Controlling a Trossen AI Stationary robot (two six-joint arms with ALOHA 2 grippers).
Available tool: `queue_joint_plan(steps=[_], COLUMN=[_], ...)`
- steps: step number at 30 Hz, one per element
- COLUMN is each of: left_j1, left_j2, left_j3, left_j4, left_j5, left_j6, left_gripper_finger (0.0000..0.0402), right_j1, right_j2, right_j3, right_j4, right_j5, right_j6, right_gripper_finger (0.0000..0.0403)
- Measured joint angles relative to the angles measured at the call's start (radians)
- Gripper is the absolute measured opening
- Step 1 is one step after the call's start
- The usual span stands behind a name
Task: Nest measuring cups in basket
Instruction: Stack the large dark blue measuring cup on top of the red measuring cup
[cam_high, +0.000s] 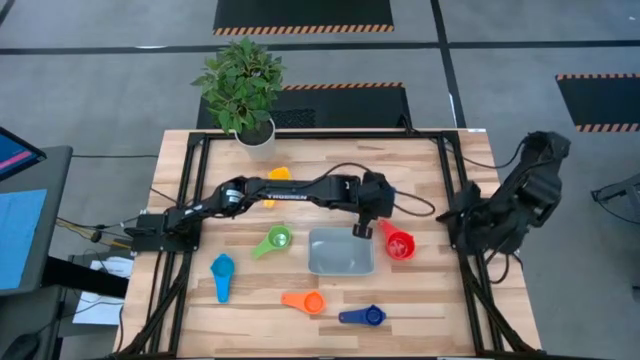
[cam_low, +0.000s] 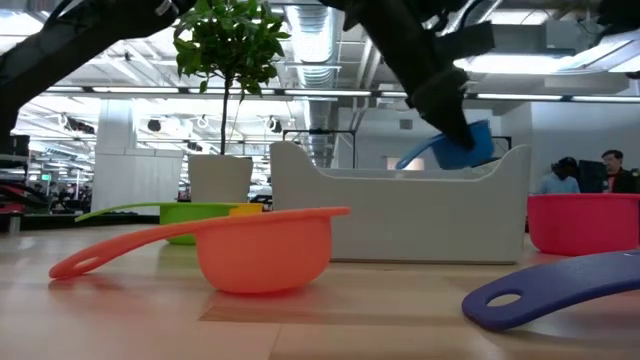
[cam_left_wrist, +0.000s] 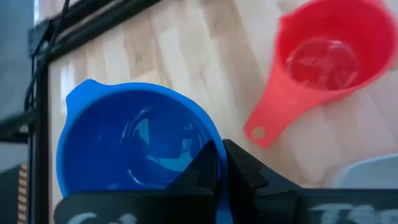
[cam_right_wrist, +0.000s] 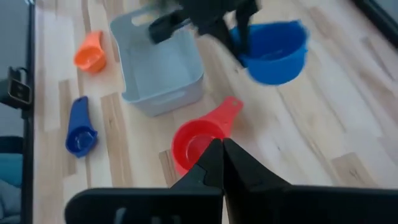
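A: What do the arms look like from above?
B: Both are black. The left arm (cam_high: 290, 190) is long and jointed, with small white lettering on one link and a thin dark cable looping off near its wrist.
A: And the right arm (cam_high: 510, 205)?
B: Bulky black segments, cables at the base.
A: The fingers (cam_left_wrist: 239, 171)?
B: Dark, wedge-shaped, on a flat black bar bearing pale lettering.

We see the yellow cup (cam_high: 277, 175) half hidden under the left arm, and the dark blue cup (cam_low: 560, 290) cut off by the low view's edge.
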Motion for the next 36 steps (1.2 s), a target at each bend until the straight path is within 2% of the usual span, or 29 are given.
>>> queue_joint_plan(steps=[6, 9, 15, 20, 26, 30, 36], left_j1=[-0.053, -0.069, -0.095, -0.11, -0.12, -0.125, -0.126], left_j2=[0.0, 0.0, 0.0, 0.001, 0.001, 0.004, 0.005], left_j3=[0.0, 0.0, 0.0, 0.0, -0.01, -0.049, -0.056], left_j4=[0.079, 0.096, 0.122, 0.194, 0.251, 0.226, 0.267], left_j5=[0.004, 0.048, 0.08, 0.155, 0.166, 0.172, 0.173], left_j6=[0.062, 0.059, 0.048, 0.031, 0.017, -0.005, -0.012], left_gripper_finger=[0.0, 0.0, 0.0, 0.0, 0.0, 0.0, 0.0], right_j1=[0.0, 0.0, 0.0, 0.0, 0.0, 0.0, 0.0], right_j2=[-0.045, -0.049, -0.039, -0.039, -0.039, -0.039, -0.039], right_j3=[0.011, 0.011, 0.011, 0.011, 0.011, 0.011, 0.011], right_j4=[-0.005, -0.005, -0.002, 0.005, 0.009, 0.009, 0.009], right_j5=[0.005, 0.005, 0.001, 0.001, 0.0, -0.004, -0.006], right_j6=[-0.03, -0.03, -0.032, -0.034, -0.034, -0.033, -0.033], right_gripper_finger=[0.0034, 0.0039, 0.0028, 0.0018, 0.0029, 0.0039, 0.0034])
